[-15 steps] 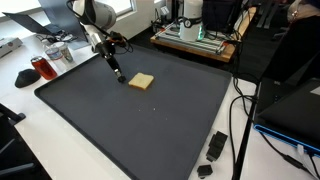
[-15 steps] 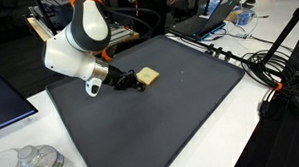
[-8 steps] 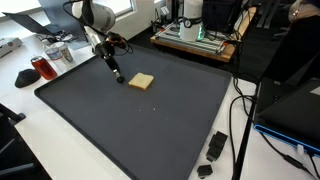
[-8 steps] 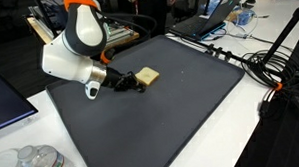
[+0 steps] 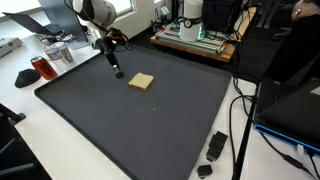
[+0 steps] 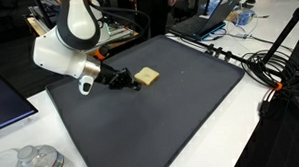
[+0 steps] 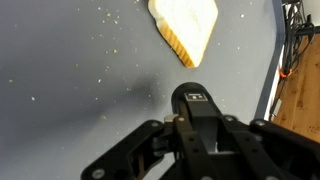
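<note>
In an exterior view the gripper (image 5: 118, 72) hangs just above the dark mat (image 5: 150, 125) that covers the worktop (image 5: 20, 120), near the mat's far corner. A flat tan slice of bread (image 5: 142, 81) lies on the mat just beside it, apart from it. From here I cannot tell how far the gripper is open; it holds a small black object. A red can (image 5: 40, 68) stands on the worktop off the mat's edge, and two small black adapters (image 5: 213, 150) lie at the mat's near corner beside a cable (image 5: 240, 130).

In an exterior view from another side the gripper (image 6: 136, 84) points low across the mat (image 6: 171, 113) toward the slice of bread (image 6: 147, 76), its tip close to the slice's near edge; whether they touch is not clear. The white and orange arm (image 6: 68, 41) bends above it. Clear plastic containers (image 6: 32, 163) sit at the near corner of the worktop (image 6: 21, 133).

In the wrist view the gripper's black body (image 7: 200, 135) fills the lower part, and its fingertips cannot be made out. The slice of bread (image 7: 185, 25) lies on the grey mat (image 7: 70, 90) ahead of it, with a clear gap between.
</note>
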